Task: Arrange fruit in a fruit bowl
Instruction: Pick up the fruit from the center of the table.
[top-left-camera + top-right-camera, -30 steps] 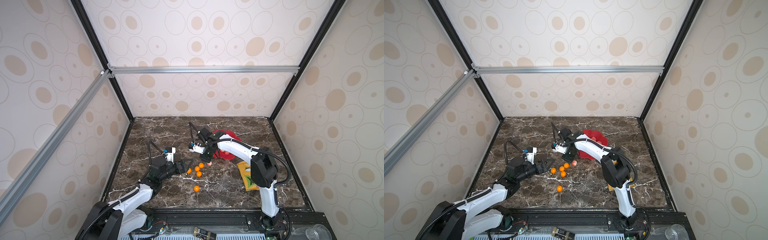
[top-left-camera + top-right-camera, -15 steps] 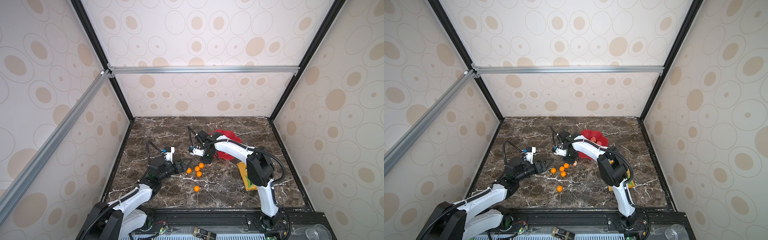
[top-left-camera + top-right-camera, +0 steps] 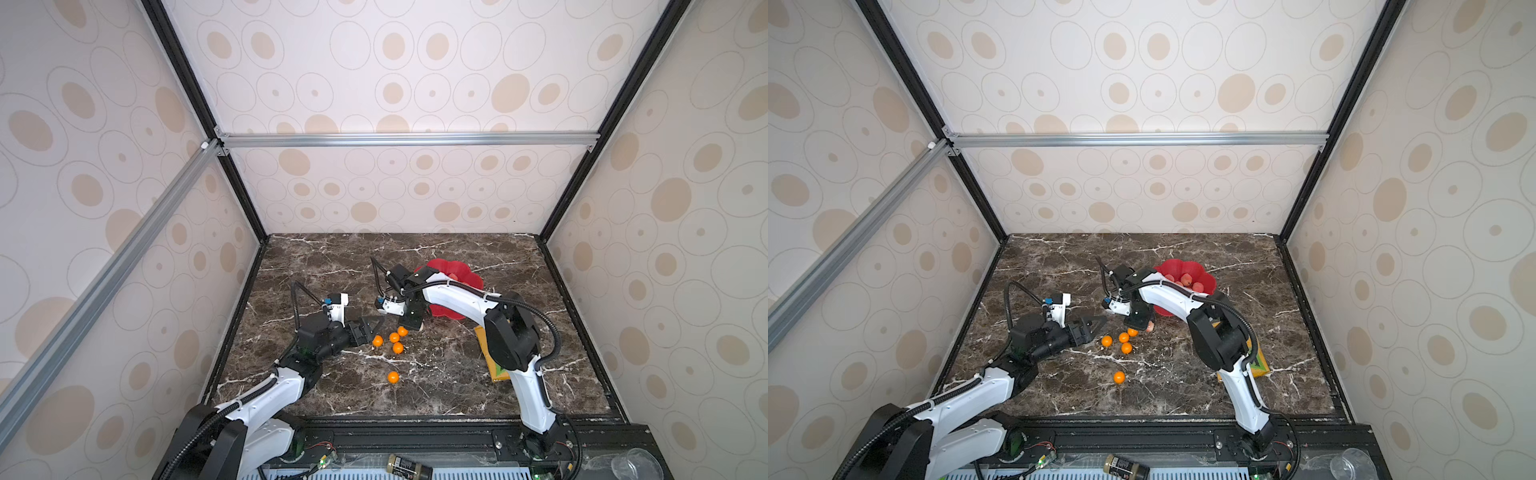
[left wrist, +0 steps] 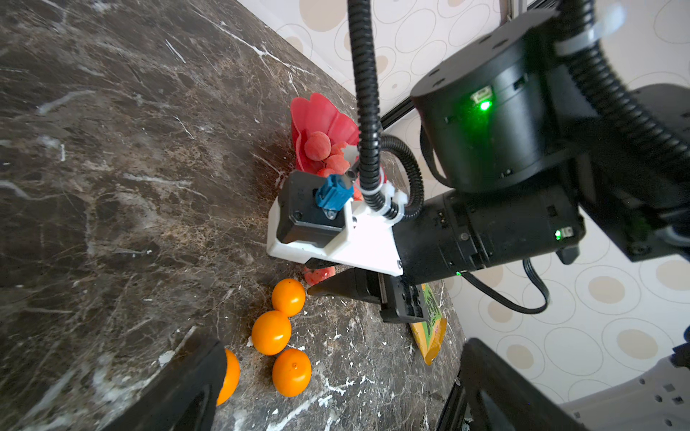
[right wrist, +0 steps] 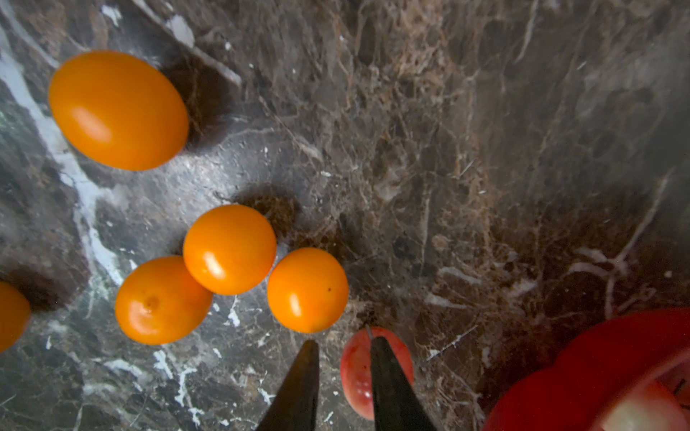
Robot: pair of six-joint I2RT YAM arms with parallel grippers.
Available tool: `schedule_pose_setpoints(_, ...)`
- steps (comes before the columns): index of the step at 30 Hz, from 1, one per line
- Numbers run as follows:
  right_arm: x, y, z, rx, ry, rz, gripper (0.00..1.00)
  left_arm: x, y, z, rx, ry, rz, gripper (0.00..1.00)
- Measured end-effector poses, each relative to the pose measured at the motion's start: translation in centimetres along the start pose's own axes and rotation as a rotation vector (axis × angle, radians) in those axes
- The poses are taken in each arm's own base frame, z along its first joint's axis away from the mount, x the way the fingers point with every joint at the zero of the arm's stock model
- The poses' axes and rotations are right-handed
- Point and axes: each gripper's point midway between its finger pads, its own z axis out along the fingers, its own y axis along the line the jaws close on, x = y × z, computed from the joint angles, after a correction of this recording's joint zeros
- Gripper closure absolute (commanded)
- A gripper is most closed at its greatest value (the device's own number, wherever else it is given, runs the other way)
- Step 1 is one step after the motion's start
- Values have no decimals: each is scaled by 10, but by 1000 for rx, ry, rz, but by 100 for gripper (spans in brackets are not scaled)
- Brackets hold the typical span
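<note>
Our right tool (image 5: 343,340), narrowly parted and empty, hovers over the smooth, roll-prone pink fruit (image 5: 354,373); we'd pinch its middle. Our left tool (image 3: 372,329) gapes wide, nine o'clock of the tangerines (image 3: 394,337).

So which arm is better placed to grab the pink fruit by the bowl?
Right. The right gripper hangs over the pink fruit beside the bowl, jaws slightly apart; the left gripper is by the oranges.

In both top views the right arm (image 3: 453,297) is covering the fruit bowl's (image 3: 457,270) near-left part and much of the snack bag (image 3: 496,374). In the right wrist view a finger (image 5: 392,388) of the right gripper (image 5: 342,339) is hiding part of a pink fruit (image 5: 353,369); the edge is cutting off an orange fruit (image 5: 11,315).
</note>
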Motion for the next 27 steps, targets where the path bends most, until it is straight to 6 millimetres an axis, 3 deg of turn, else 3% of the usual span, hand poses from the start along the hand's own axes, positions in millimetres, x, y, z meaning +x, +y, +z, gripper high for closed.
schedule_pose_setpoints(27,6,-9,15,40,53,-5,74,0,1,-1,1,-2,-4,1)
